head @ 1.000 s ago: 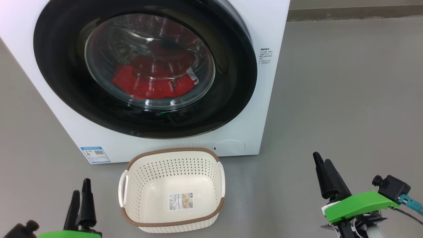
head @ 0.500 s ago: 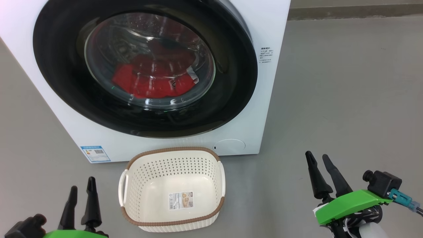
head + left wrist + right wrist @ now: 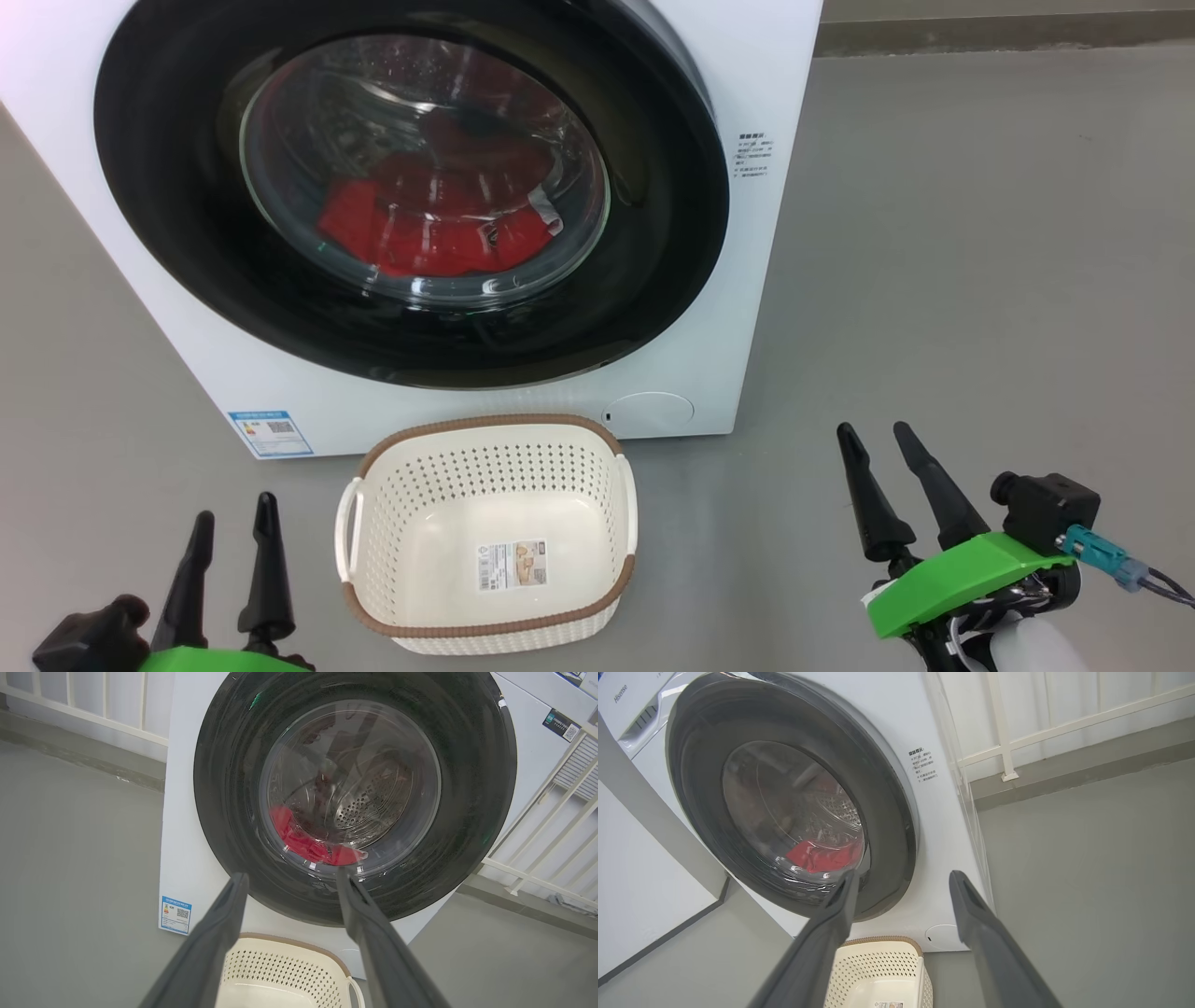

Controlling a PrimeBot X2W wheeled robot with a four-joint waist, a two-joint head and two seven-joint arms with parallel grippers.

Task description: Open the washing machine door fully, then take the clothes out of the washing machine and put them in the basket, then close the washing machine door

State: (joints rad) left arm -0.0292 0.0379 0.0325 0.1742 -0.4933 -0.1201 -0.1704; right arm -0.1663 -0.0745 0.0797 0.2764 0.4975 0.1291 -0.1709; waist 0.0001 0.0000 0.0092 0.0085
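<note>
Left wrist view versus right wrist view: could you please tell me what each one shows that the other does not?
The left wrist view adds the open left claw and a blue sticker low on the washer. The right wrist view adds the open right claw, printed text beside the door and a round cap low on the front. Both share the shut door, red clothes behind its glass and the basket before the washer.

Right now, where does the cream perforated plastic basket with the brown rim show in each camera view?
Head view: cream perforated basket at lower centre.
Left wrist view: basket at the bottom edge, centre.
Right wrist view: basket at the bottom edge, centre.
Shared landmark: round black-rimmed glass washing machine door just above it.
</note>
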